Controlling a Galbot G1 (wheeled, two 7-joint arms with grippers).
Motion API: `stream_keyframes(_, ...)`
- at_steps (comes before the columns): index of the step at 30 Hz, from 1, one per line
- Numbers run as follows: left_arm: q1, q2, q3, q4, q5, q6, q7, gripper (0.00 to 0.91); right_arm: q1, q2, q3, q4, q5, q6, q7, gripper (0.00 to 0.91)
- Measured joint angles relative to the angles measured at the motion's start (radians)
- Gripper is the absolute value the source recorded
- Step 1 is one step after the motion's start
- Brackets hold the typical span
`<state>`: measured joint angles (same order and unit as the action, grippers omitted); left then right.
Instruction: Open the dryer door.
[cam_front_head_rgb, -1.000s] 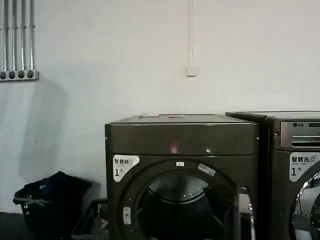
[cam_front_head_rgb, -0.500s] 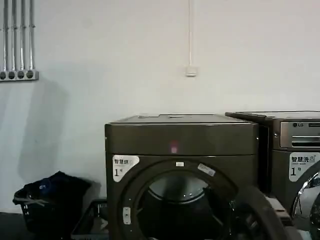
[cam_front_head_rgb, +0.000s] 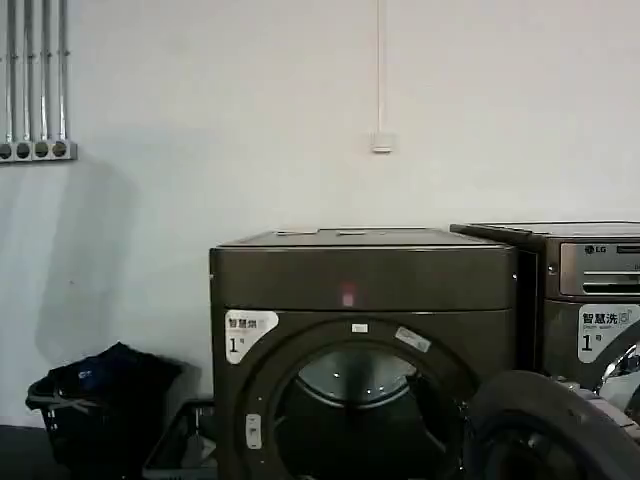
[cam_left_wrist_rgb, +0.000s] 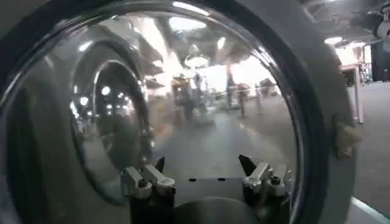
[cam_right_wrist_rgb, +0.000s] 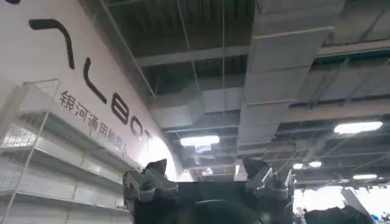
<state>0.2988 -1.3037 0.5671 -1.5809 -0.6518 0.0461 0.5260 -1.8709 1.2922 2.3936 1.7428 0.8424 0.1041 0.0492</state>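
Two things matter for finishing this one, I reckon: keep the push going along the door's own arc, and don't let anything press hard on the glass. The left gripper (cam_left_wrist_rgb: 204, 176) sits right up against the dryer door (cam_left_wrist_rgb: 183, 91), fingers spread and holding nothing, so I'd nudge at the rim and not the middle. In the head view the dryer (cam_front_head_rgb: 360, 275) is the dark bronze-grey box with the white "1" sticker and a small reddish light, its drum mouth wide open. The door stands swung out at its lower right, in front of the LG machine (cam_front_head_rgb: 590, 300), showing a thick dark grey ring. The right gripper (cam_right_wrist_rgb: 210, 179) points up at the ceiling, fingers apart and empty.
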Motion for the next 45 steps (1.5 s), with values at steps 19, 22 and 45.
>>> stream_keyframes(19, -0.037, -0.154, 0.056, 0.106, 0.02, -0.003, 0.0, 0.907, -0.019, 0.021, 0.04, -0.043, 0.016, 0.006, -0.004, 0.907)
stream_keyframes(22, -0.039, -0.171, 0.058, 0.12, 0.021, -0.003, 0.0, 0.907, -0.018, 0.026, 0.048, -0.057, 0.015, 0.008, -0.004, 0.907)
stream_keyframes(45, -0.028, -0.212, 0.057, 0.173, 0.045, -0.013, 0.0, 0.907, -0.013, 0.016, 0.054, -0.079, 0.004, 0.011, -0.008, 0.907)
